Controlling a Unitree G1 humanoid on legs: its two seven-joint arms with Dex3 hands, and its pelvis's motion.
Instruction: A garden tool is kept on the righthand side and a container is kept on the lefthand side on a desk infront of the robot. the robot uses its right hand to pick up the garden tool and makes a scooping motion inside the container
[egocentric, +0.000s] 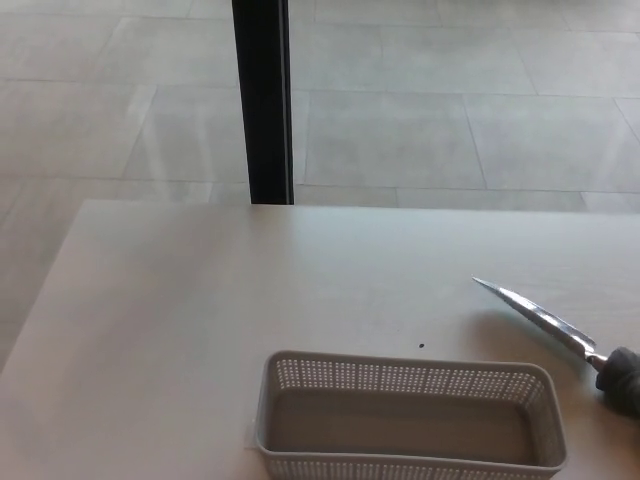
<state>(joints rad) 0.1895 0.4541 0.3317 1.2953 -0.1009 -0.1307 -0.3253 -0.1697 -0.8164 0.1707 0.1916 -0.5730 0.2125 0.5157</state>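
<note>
One garden trowel (545, 320) hung near the right edge of the surface (200, 320), its thin steel blade seen almost edge-on and tilted, point toward the far left. Its dark handle (622, 378) ran out of view at the right edge, so neither robot hand was visible and the grip could not be told. One perforated grey container (405, 415) sat empty at the near edge, just left of the trowel. Stiff metal should scoop cleanly; the light plastic basket would likely slide if struck. Holding belongs on the handle, never the slick blade.
</note>
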